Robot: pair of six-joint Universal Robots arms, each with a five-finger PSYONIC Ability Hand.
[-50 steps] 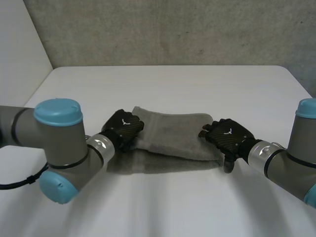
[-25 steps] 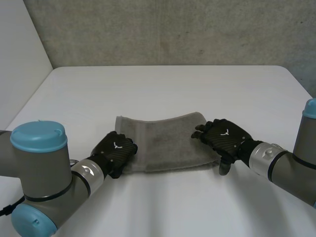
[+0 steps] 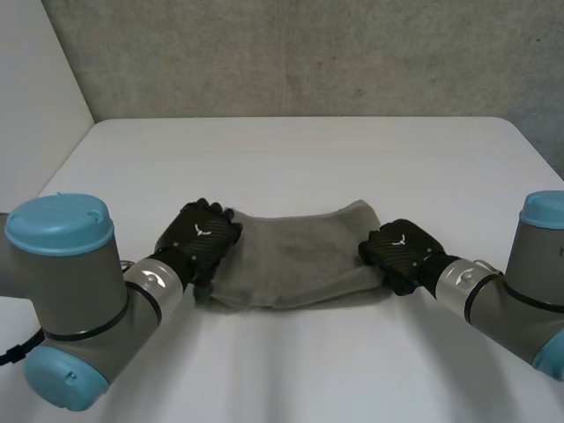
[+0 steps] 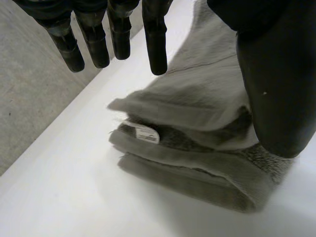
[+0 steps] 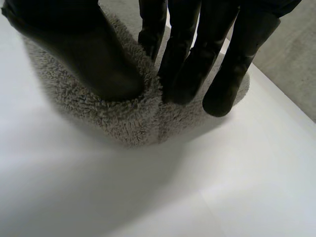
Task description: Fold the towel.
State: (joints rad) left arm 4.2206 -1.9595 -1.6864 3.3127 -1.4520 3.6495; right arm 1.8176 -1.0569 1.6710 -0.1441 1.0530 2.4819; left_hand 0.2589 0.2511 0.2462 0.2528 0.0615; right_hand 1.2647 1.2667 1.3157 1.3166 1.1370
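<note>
A grey towel (image 3: 291, 256) lies folded in layers across the middle of the white table (image 3: 291, 150). My left hand (image 3: 201, 238) is at its left end. In the left wrist view the fingers (image 4: 155, 44) are straight and held off the cloth, while the thumb (image 4: 276, 89) rests on the stacked layers of the towel (image 4: 197, 98), whose white label (image 4: 143, 132) sticks out. My right hand (image 3: 401, 251) is at the towel's right end. There the thumb (image 5: 94, 54) and fingers (image 5: 197, 59) pinch the towel's fluffy edge (image 5: 128, 118).
A grey wall (image 3: 308, 53) stands behind the table's far edge. Bare tabletop lies beyond the towel and in front of it, between my two arms.
My left hand has moved back along the towel's left end and its fingers have straightened. My right hand's fingers have closed on the right end, and the towel is now more bunched.
</note>
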